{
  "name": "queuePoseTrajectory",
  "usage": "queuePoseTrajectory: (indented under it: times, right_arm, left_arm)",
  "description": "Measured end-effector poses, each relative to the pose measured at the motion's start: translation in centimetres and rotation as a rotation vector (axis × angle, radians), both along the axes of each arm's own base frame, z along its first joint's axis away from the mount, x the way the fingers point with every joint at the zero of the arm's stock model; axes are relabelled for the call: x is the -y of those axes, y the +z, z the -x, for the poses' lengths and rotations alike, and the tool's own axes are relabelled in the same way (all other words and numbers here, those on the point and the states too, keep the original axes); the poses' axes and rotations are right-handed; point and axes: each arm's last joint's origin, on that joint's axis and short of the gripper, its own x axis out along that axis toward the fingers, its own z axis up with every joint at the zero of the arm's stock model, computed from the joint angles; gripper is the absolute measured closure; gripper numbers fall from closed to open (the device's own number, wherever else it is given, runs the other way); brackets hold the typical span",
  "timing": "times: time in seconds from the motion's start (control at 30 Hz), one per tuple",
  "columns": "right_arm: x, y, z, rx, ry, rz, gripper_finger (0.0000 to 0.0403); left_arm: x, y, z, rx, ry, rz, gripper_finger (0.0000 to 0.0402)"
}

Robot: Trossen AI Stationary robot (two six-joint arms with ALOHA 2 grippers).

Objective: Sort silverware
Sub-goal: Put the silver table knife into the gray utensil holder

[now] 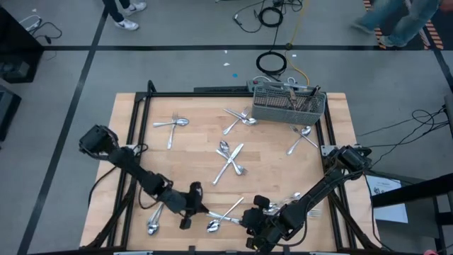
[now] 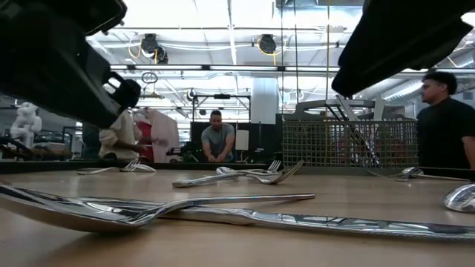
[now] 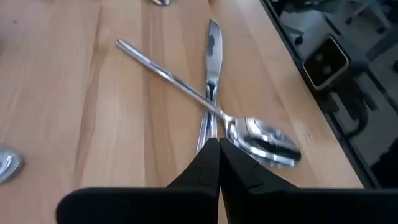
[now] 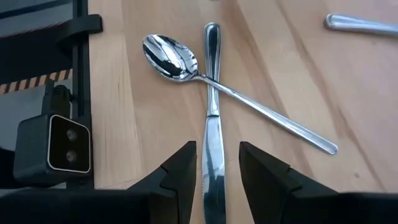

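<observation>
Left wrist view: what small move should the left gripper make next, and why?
Probably lift slightly: the left gripper is shut at one end of the knife, a spoon lies across it, and the right gripper stands open astride the blade.

Light wooden table (image 1: pixel 191 152) in a black frame, scattered with silverware (image 1: pixel 228 157); crossed knife (image 4: pixel 212 134) and spoon (image 4: pixel 171 57) by the near edge, grey wire-mesh basket (image 1: pixel 287 106) at the far right corner.
</observation>
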Motion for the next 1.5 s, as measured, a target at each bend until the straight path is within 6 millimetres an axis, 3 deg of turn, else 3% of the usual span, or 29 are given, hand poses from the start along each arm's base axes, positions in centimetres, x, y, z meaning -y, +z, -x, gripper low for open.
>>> queuePoseTrajectory:
  times: [0.2, 0.33, 0.43, 0.57, 0.7, 0.97, 1.1, 1.27, 1.5]
  right_arm:
    - [0.7, 0.0, -0.6, 0.002, 0.030, 0.054, 0.0291]
    - [2.5, 1.5, -1.6, 0.002, 0.129, 0.116, 0.0291]
    - [5.5, 3.5, -2.9, -0.015, 0.226, 0.106, 0.0291]
    - [11.0, 4.7, -5.0, -0.057, 0.311, 0.103, 0.0291]
    - [16.2, 4.9, -6.7, -0.068, 0.438, 0.156, 0.0291]
    - [23.4, 4.6, -8.0, -0.066, 0.579, 0.289, 0.0291]
    - [25.0, 4.3, -8.4, -0.051, 0.684, 0.382, 0.0291]
    - [26.2, 2.6, -9.0, -0.064, 0.761, 0.391, 0.0291]
    - [26.5, 1.1, -9.3, -0.069, 0.929, 0.462, 0.0291]
  left_arm:
    - [0.4, 0.2, -0.6, 0.009, 0.044, 0.017, 0.0398]
    - [0.2, 0.8, -0.3, -0.022, 0.081, 0.050, 0.0398]
    - [-0.5, 1.8, 0.3, -0.040, 0.115, 0.021, 0.0399]
    - [-1.8, 3.9, 1.5, -0.030, 0.185, -0.081, 0.0399]
    - [-3.5, 6.6, 3.4, -0.015, 0.226, -0.181, 0.0399]
    - [-7.1, 11.2, 8.3, -0.003, 0.264, -0.229, 0.0387]
    - [-8.0, 11.6, 9.3, -0.012, 0.269, -0.274, 0.0372]
    - [-8.7, 11.7, 9.2, 0.004, 0.315, -0.328, 0.0348]
    - [-10.1, 12.2, 8.1, 0.055, 0.468, -0.318, 0.0269]
